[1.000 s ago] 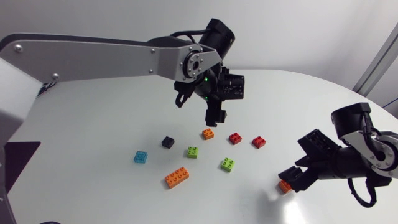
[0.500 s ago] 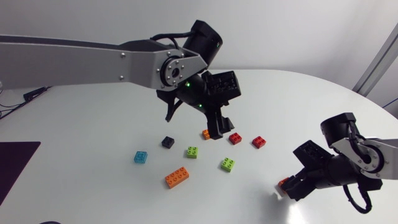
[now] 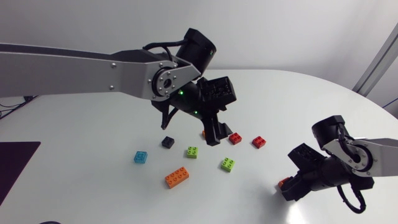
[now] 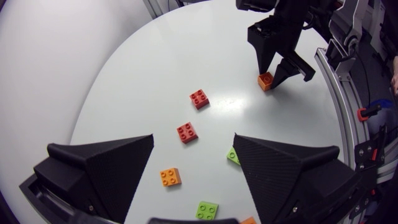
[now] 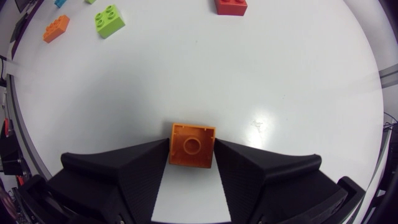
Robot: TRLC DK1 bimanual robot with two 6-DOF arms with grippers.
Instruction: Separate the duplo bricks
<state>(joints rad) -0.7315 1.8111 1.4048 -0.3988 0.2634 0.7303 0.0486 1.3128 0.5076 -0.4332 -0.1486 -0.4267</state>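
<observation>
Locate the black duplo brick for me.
In the head view the black brick sits left of the middle of the table, with the blue brick nearest on its left and a green brick on its right.

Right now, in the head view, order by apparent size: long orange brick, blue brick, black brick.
1. long orange brick, clearly largest.
2. blue brick and black brick: nearly alike, not ranked.

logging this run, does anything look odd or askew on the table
One thing: the orange brick clamped in the right claw shows its hollow underside to the wrist camera, while loose ones such as the green brick lie studs up.
</observation>
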